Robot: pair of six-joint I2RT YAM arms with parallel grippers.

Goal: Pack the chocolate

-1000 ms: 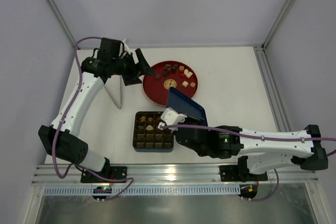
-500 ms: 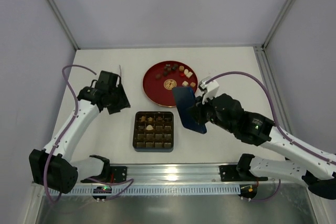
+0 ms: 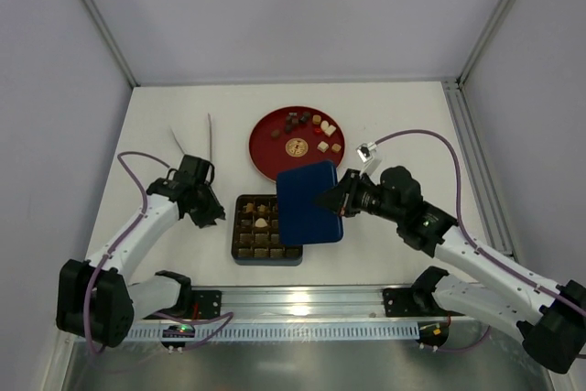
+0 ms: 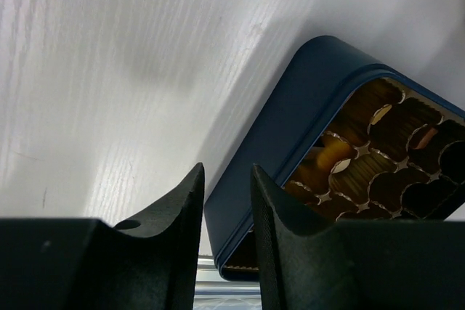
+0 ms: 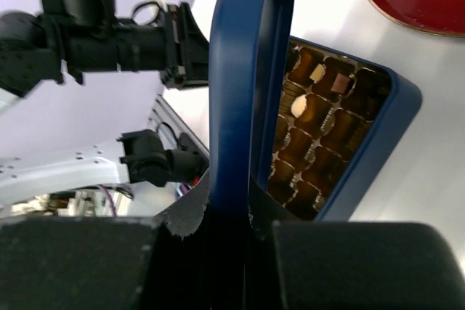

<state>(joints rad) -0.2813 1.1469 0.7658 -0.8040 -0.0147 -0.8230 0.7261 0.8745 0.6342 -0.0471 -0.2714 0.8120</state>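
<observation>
Lid (image 3: pixel 309 203) in right pincer (image 3: pixel 332 199) now over box's (image 3: pixel 235 228) right half

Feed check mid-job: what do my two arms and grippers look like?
The left arm and right arm have white link shells with black joints and wrists; a purple cable loops off each. The left gripper and right gripper have matte black fingers; the left's taper to curved tips with ribbed inner faces.

No legible text, labels, numbers anywhere; gold emblem (image 3: pixel 296 146) marking too small to read.
</observation>
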